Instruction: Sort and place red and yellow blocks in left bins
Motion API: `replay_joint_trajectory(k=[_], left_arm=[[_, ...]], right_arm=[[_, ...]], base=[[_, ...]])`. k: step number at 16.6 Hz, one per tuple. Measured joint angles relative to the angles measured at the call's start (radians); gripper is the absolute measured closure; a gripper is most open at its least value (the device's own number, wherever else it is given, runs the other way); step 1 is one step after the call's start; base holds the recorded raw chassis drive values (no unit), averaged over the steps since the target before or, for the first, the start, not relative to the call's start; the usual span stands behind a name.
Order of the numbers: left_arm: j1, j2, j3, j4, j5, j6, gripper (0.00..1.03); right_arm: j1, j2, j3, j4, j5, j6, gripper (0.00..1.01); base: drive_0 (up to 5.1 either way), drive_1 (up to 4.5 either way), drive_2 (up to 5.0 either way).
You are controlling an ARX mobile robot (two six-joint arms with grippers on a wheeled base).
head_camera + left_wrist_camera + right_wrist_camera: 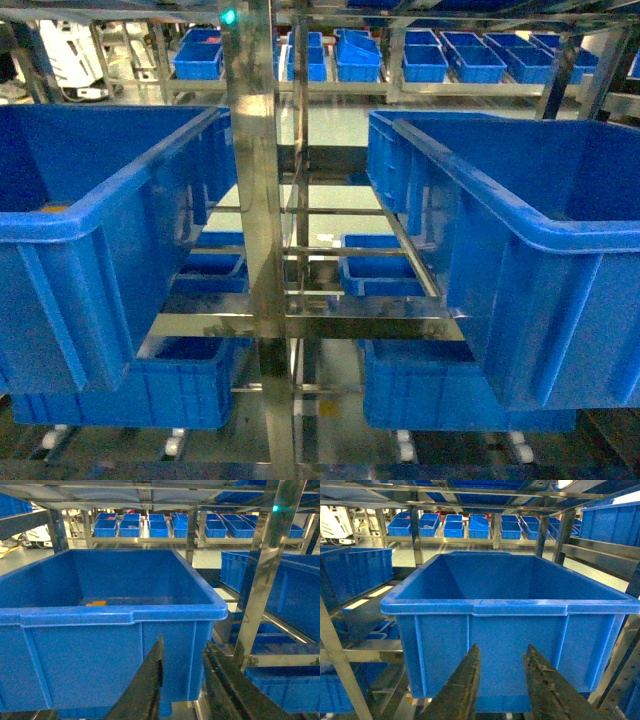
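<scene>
A large blue left bin stands on the steel rack, and it fills the left wrist view as the bin. On its floor near the back wall lies a small yellow block; a sliver of that block shows over the rim in the head view. No red block is in view. My left gripper hangs open and empty in front of this bin's near wall, below its rim. My right gripper is open and empty before the right blue bin. Neither gripper shows in the head view.
A vertical steel post of the rack stands between the two bins, seen also as the post. Smaller blue bins sit on lower shelves. Rows of blue bins line a far rack. The right bin is close on the right.
</scene>
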Motion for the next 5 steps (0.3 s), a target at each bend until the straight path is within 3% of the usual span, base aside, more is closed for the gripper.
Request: replay_joint_trajectory(k=[5], left_arm=[[0.000, 0.000, 0.000, 0.000, 0.000, 0.000, 0.18]], right_arm=[[0.000, 0.000, 0.000, 0.000, 0.000, 0.000, 0.17]], base=[[0.0, 0.00, 0.0]])
